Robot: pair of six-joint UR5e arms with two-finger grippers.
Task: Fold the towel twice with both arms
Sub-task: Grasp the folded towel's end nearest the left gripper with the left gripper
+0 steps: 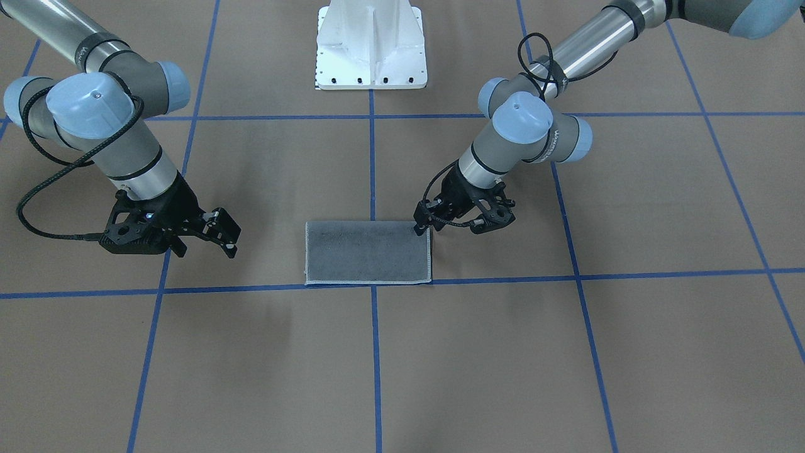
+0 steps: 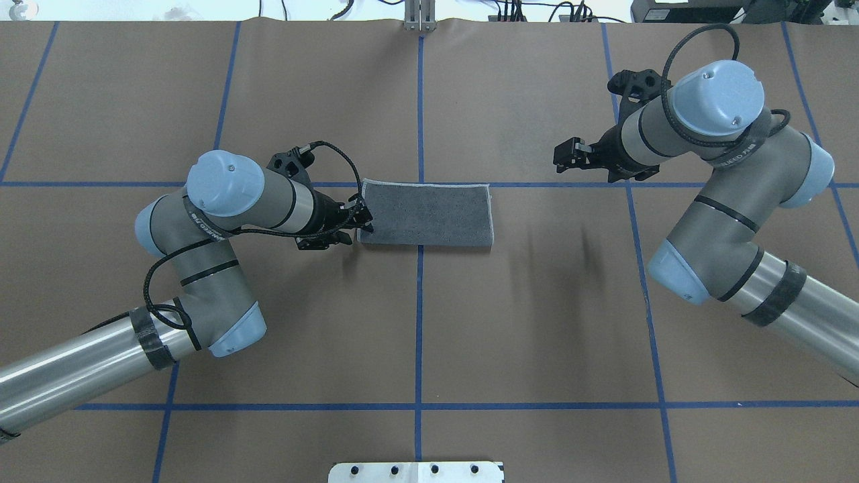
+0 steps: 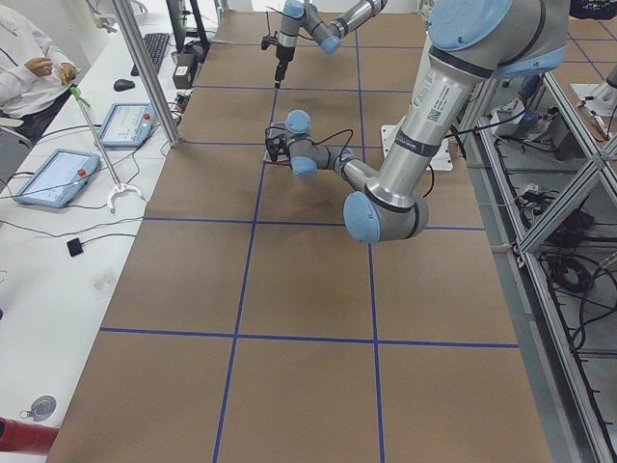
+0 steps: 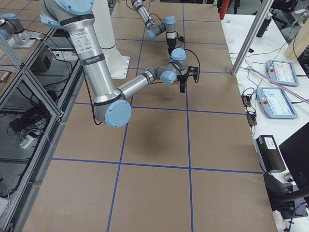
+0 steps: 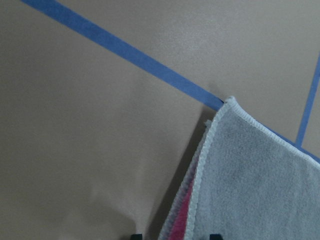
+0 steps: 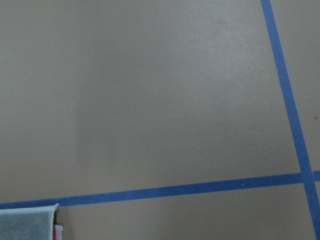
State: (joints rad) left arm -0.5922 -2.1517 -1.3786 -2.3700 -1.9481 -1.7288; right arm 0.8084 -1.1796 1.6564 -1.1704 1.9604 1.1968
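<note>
The towel (image 1: 368, 251) (image 2: 426, 215) lies flat at the table's middle as a folded rectangle, grey face up, its long edge along a blue tape line. My left gripper (image 1: 431, 228) (image 2: 361, 225) is low at the towel's short end, at the corner nearer the robot base, and is open. In the left wrist view the layered edge of the towel (image 5: 260, 185), with pink showing between the layers, sits between the two fingertips. My right gripper (image 1: 226, 236) (image 2: 565, 155) hangs open, well off the opposite end. The right wrist view catches only one corner of the towel (image 6: 25, 225).
The white pedestal base (image 1: 371, 50) stands behind the towel at the robot's side. Blue tape lines (image 2: 419, 302) grid the brown table. In the exterior left view a person (image 3: 24, 58) sits at a side desk with tablets (image 3: 53, 178).
</note>
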